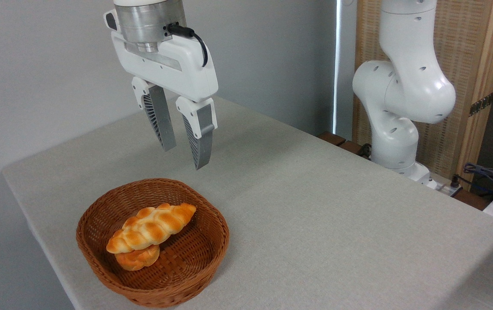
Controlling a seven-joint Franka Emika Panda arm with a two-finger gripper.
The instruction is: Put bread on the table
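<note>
- Gripper [185, 158], white with ribbed grey fingers, hangs empty, jaws fully open, above the brown woven wicker basket [100, 254].
- Long braided golden bread [152, 227] lies inside, half hiding a small orange roll [138, 259].
- Grey-beige cloth table [315, 215]; grey wall behind.

The bread [152, 227], a long braided golden-orange loaf with pale creases and tapered ends, lies slanted inside a basket [100, 254] near the front-left corner of the grey-beige cloth bench [315, 215].
</note>
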